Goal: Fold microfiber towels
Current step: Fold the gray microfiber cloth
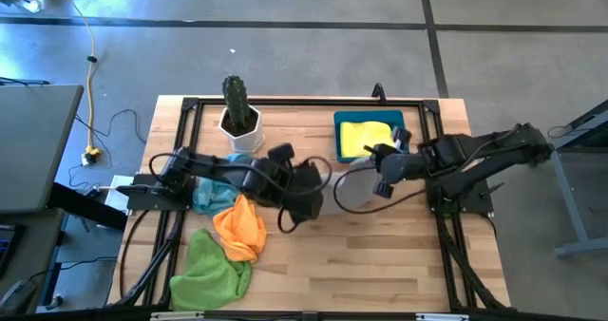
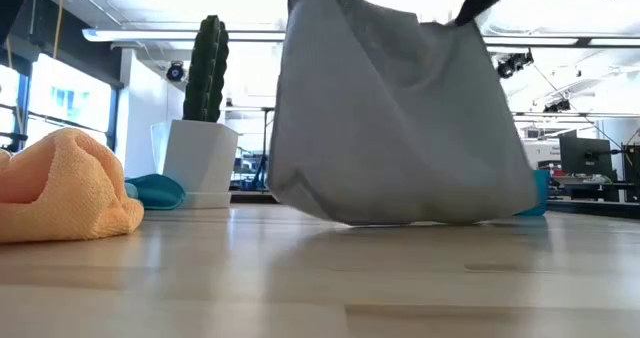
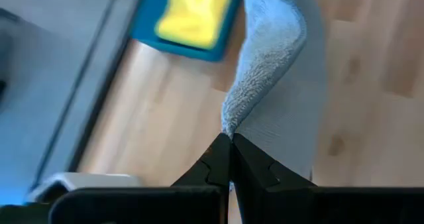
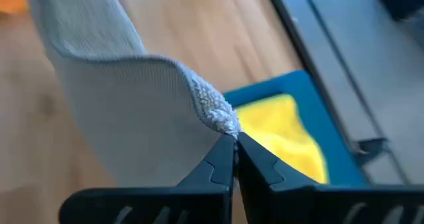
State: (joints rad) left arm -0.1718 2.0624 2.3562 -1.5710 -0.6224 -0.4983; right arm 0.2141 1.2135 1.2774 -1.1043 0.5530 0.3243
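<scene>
One grey towel (image 2: pixel 400 128) hung between two grippers: left gripper (image 3: pixel 230 139) and right gripper (image 4: pixel 235 139) each pinching corner. One orange towel (image 1: pixel 239 228), one green (image 1: pixel 209 269), one yellow (image 1: pixel 366 136) in bin (image 1: pixel 338 142).

Centre of the table: a grey towel (image 2: pixel 395 118) hangs like a curtain, its lower edge touching the wood, blocking passage straight across the middle.
Left side, lower frame: the green towel (image 1: pixel 209 269) and orange towel (image 1: pixel 241 228) lie heaped together, with a light blue towel (image 1: pixel 206 197) just above them under the left arm.
Top edge, left of centre: a potted cactus (image 1: pixel 237 112) stands upright in a white pot.
Top edge, right of centre: a blue bin (image 1: pixel 342 139) holding a yellow towel (image 1: pixel 366 136).
Free room: bare wood in the lower right of the table (image 1: pixel 380 264), clear up to the metal frame (image 1: pixel 465 264).
Narrow gap: bare wood between cactus and bin.
</scene>
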